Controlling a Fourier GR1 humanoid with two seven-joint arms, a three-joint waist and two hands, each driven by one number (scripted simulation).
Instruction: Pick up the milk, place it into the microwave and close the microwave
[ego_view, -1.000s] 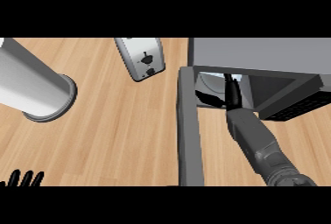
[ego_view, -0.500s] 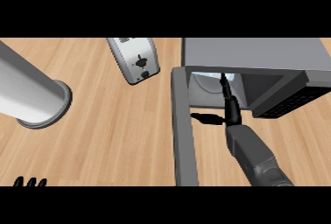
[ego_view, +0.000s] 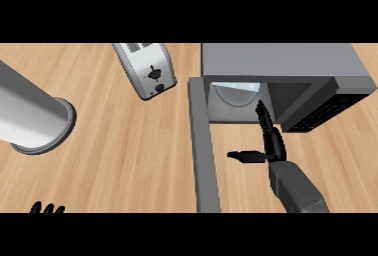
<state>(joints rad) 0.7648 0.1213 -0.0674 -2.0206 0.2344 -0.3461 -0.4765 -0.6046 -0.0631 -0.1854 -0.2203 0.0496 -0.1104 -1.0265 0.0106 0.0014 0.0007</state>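
black right hand (ego_view: 275, 148), fingers straight and thumb spread, points into the open grey boxy microwave (ego_view: 280, 60), far right. pale shape (ego_view: 236, 93) inside: milk or not, cannot tell. left hand (ego_view: 46, 208) open, near left edge.

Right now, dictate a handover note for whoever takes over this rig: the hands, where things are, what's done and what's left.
Right hand: open, holding nothing, fingers straight and pointing into the microwave.
Left hand: open, resting at the lower left edge.
Things: the microwave's door stands open. A pale shape sits inside, probably the milk, though I cannot tell for sure. No milk shows elsewhere.
Done: the placing, most likely.
Left: pull the right hand out and close the door.
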